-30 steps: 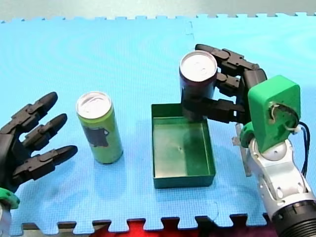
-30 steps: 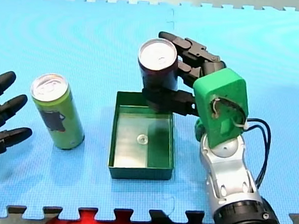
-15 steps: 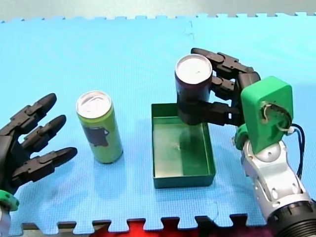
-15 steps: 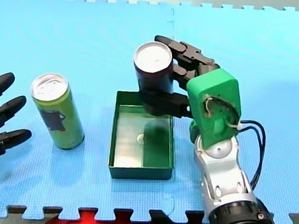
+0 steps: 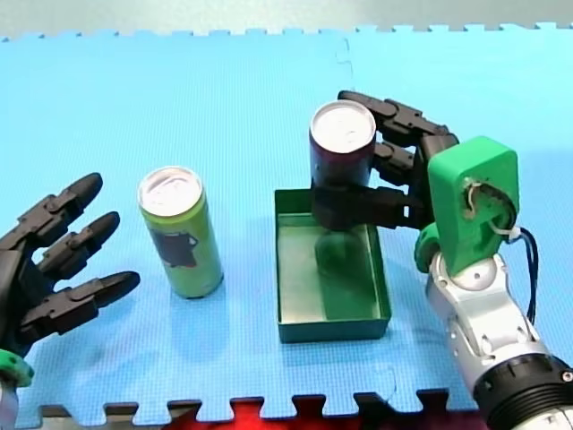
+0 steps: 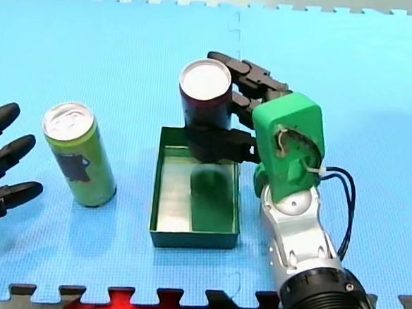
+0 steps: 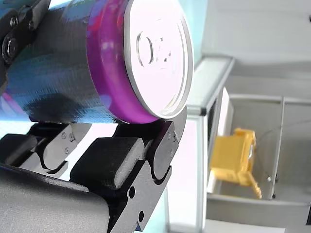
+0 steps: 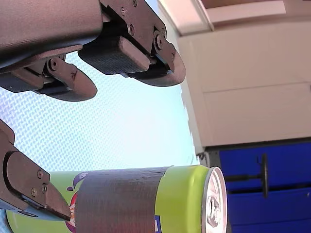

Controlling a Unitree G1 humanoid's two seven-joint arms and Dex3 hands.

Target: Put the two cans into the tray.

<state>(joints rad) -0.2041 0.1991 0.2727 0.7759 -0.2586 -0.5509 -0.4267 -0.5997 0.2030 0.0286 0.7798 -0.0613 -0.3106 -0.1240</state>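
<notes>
**One can over the tray, the other not yet picked up**

The right hand (image 5: 401,166) has its fingers closed around the purple can (image 5: 341,154). Two fingers wrap the far side of the can and the thumb crosses its near side, low down. The first wrist view gives the same grasp from close up, with the black fingers (image 7: 116,162) pressed against the can's wall just below its silver top. The can is upright, and its lower end hangs over the far end of the green tray (image 5: 331,328). A dark shadow lies on the tray floor below the fingers, so I judge that the base has not yet touched down, though the thumb hides the base itself. Nothing lies in the tray.

The green can (image 5: 183,235) stands upright on the blue foam mat (image 5: 179,90). It is beyond the fingertips of the left hand (image 5: 55,269), close to them but not touching, and it is apart from the tray's side wall. The left hand holds nothing.

Neither can is in the tray yet, so I would put the task under halfway. The purple can still has to be lowered and released. After that the whole fetch and placement of the green can remains.
</notes>
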